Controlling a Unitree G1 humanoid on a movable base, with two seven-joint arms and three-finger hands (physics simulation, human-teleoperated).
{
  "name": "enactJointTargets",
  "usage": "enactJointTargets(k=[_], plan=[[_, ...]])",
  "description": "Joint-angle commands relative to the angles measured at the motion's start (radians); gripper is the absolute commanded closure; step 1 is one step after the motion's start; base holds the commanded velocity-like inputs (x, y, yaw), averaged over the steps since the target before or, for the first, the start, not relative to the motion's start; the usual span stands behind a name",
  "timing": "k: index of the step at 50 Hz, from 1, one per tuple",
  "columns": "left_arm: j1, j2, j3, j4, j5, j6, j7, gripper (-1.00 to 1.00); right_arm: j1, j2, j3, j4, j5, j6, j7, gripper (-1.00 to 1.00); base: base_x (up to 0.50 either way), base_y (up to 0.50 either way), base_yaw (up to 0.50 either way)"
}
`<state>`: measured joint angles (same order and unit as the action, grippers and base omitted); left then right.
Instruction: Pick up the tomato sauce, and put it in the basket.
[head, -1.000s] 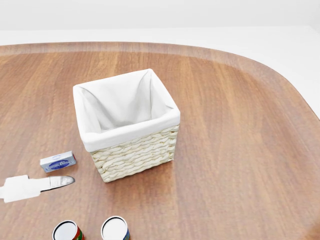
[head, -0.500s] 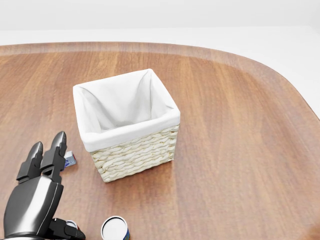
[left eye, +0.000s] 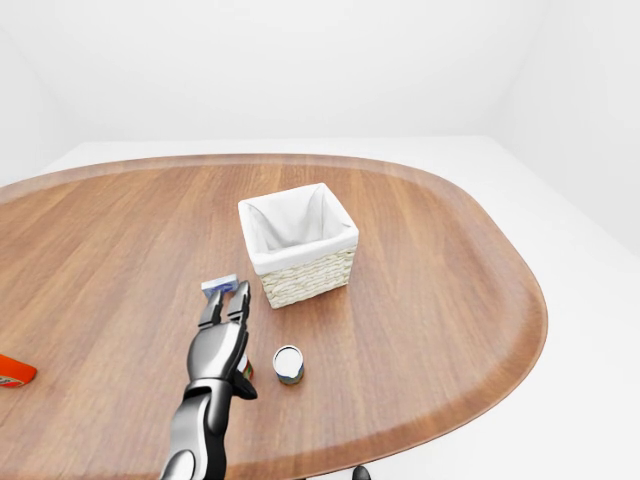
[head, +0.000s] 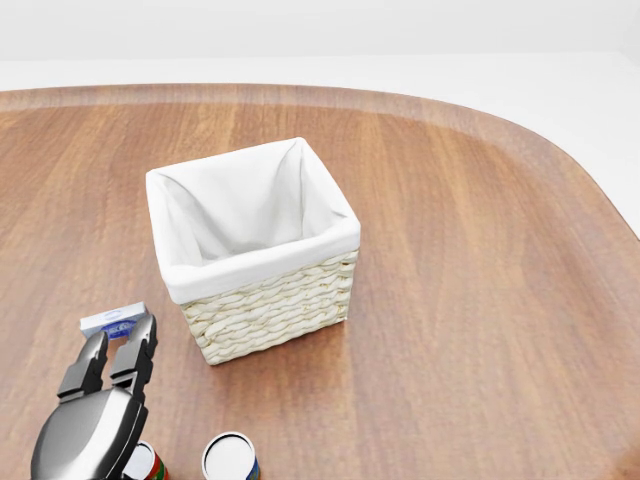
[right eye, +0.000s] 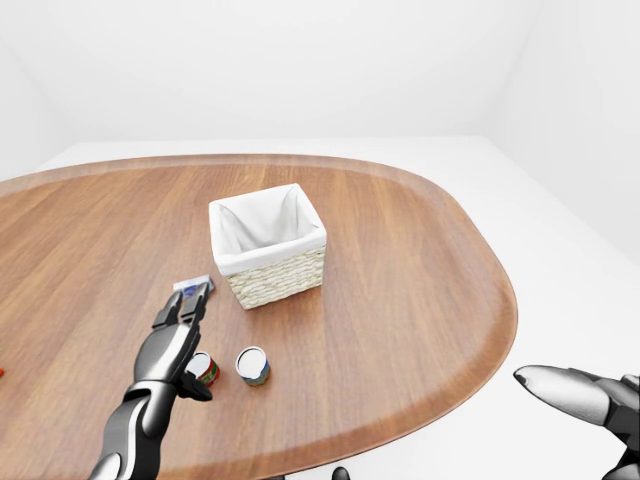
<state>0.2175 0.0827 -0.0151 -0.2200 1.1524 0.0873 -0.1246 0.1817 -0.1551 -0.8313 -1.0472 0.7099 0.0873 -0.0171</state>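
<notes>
Fingers of the left robot hand (right eye: 172, 335) spread loosely above the red-labelled tomato sauce can (right eye: 203, 369) near the worktop's (right eye: 400, 270) near edge, apparently lining up a grasp, with the lined wicker basket (right eye: 266, 243) waiting mid-worktop.

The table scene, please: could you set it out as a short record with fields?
surface: wooden table
basket: white-lined, upright, nothing visible inside
cans: red can beside blue can, both upright, below the basket in the right-eye view
small box: flat, left of the basket
left robot hand: open, above the red can
right robot hand: off the table, at right edge
</notes>
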Motion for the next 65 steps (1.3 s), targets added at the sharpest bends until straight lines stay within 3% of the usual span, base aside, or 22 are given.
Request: enactJointTargets(k=[1,18,48,65], plan=[[-0.01,0.015,-0.009,0.116,0.052,0.0,0.027,-1.0,0.004,0.003,-0.002,0.0,0.0,0.0,0.004,-1.0,0.0,0.0,0.0],[-0.092,0.035,-0.003,0.307,0.028,0.0,0.09,-1.0,0.007,-0.02,-0.002,0.0,0.021,0.0,-0.02,-1.0,0.0,0.0,0.0],[-0.154,0.07,0.021,0.454,-0.016,0.0,0.134,-1.0,-0.001,0.006,-0.007,0.0,-0.001,0.0,0.006,-1.0,0.0,0.0,0.0],[-0.168,0.072,-0.001,0.519,-0.015,0.0,0.16,-1.0,0.006,-0.003,-0.01,0.0,0.011,0.0,-0.002,-1.0,0.0,0.0,0.0]])
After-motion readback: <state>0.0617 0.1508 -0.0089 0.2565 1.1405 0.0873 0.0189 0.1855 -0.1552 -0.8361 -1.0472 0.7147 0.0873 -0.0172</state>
